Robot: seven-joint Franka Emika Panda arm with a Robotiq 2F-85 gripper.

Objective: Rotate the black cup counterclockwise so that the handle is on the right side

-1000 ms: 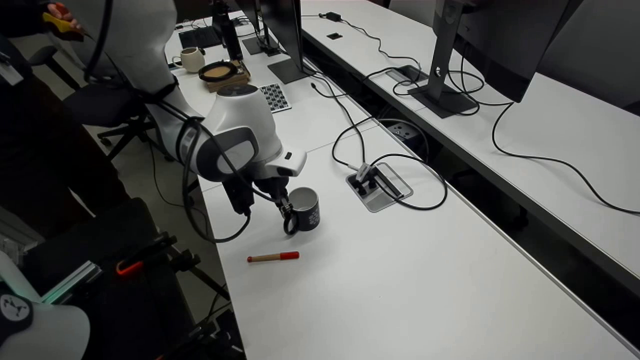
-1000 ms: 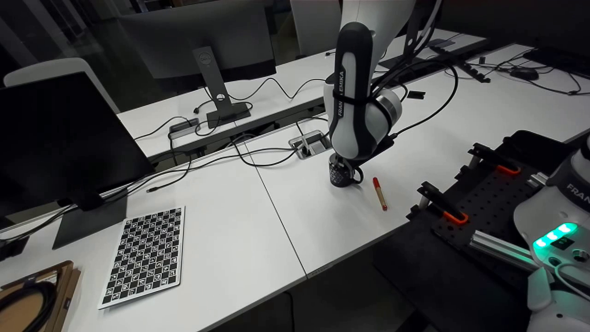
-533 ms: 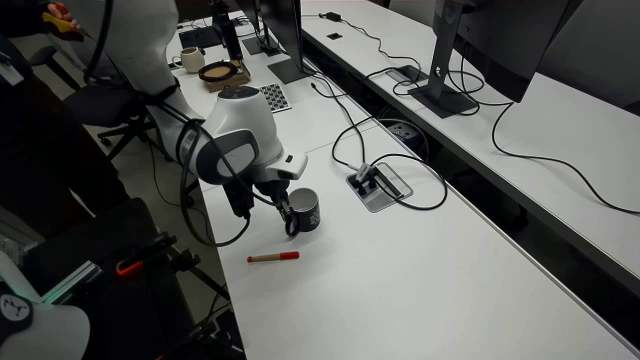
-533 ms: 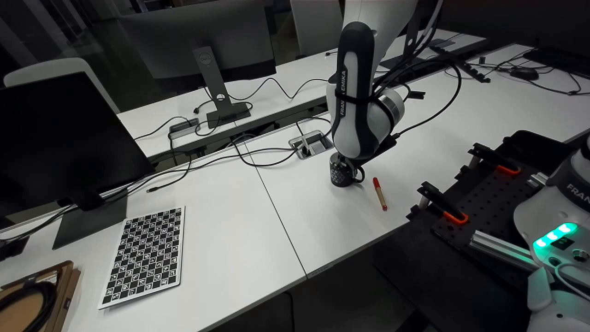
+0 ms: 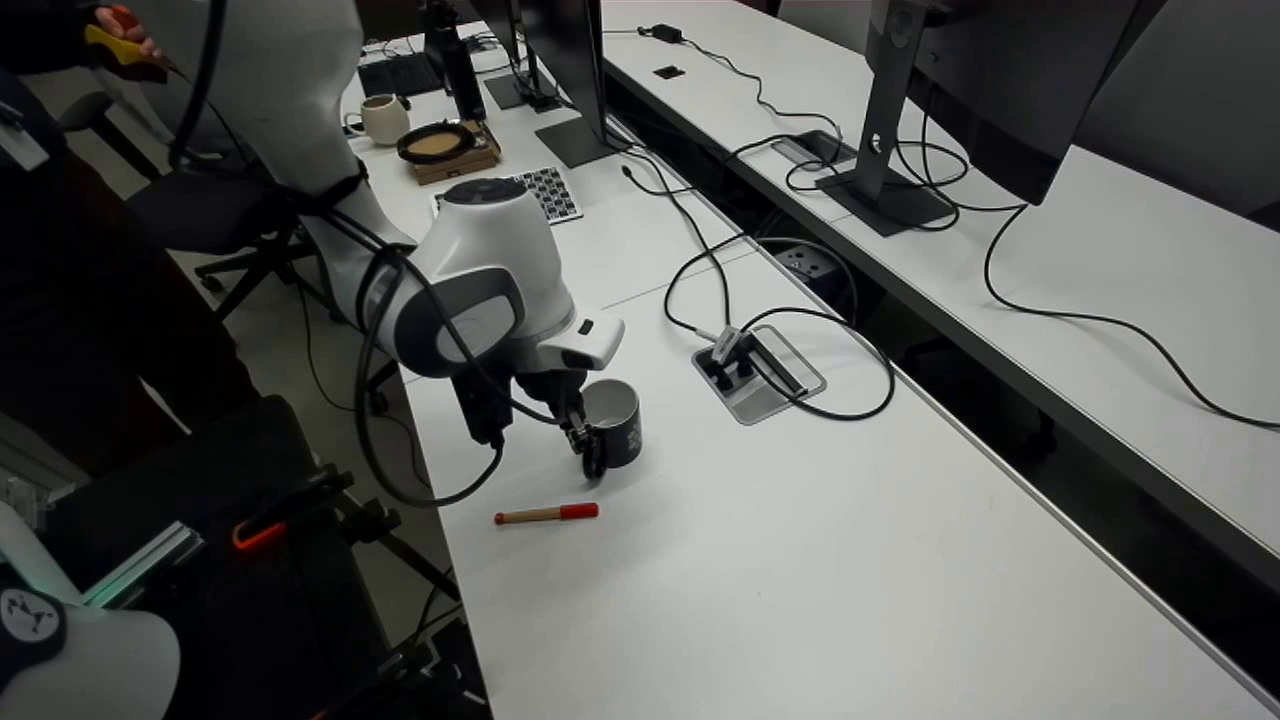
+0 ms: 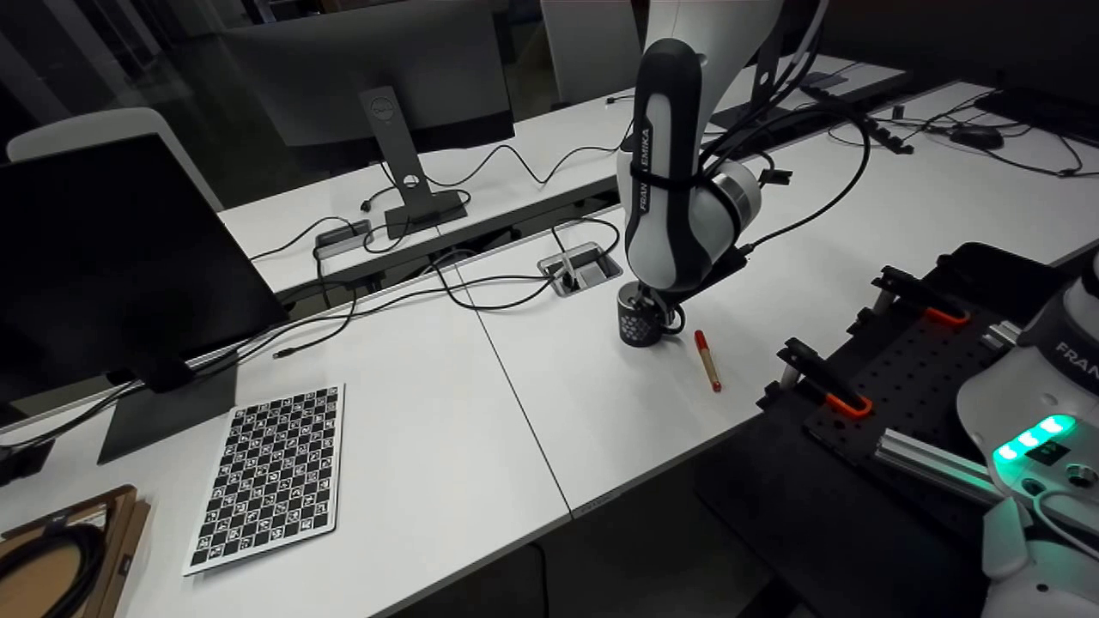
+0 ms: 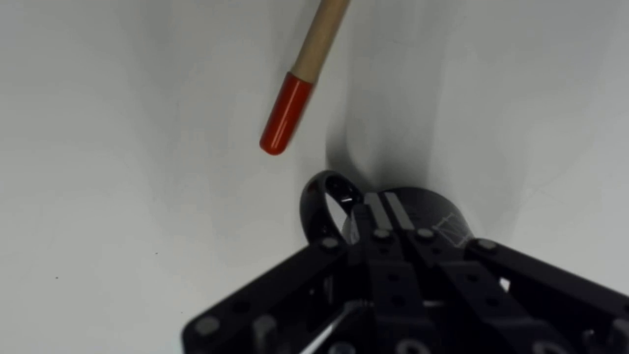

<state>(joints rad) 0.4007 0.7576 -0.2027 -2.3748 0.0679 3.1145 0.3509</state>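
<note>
Worktop (image 5: 800,560): white, with a cabled power socket (image 5: 765,365) near its back edge.
Black mug (image 6: 637,322): upright between the robot-side edge and the back edge, its handle (image 7: 313,209) pointing obliquely toward the robot-side edge.
Gripper (image 7: 389,211): fingertips (image 7: 378,211) together, only a thin dark line between them, clasping nothing that shows.
Mug's turn: with a push alone, the mug could slide toward an edge instead of pivoting, or the tips could slip off beside the handle.
Mug's balance: pressure high on the wall, or downward, might tilt it.
Red-capped marker (image 5: 546,514): near the handle but apart, closer to the robot-side edge; a wide swing could roll it off.
Handle's root: covered by the fingers in the wrist view, so whether they touch handle, wall or both is unclear.
Marker's far end: cut off at the wrist view's top.
</note>
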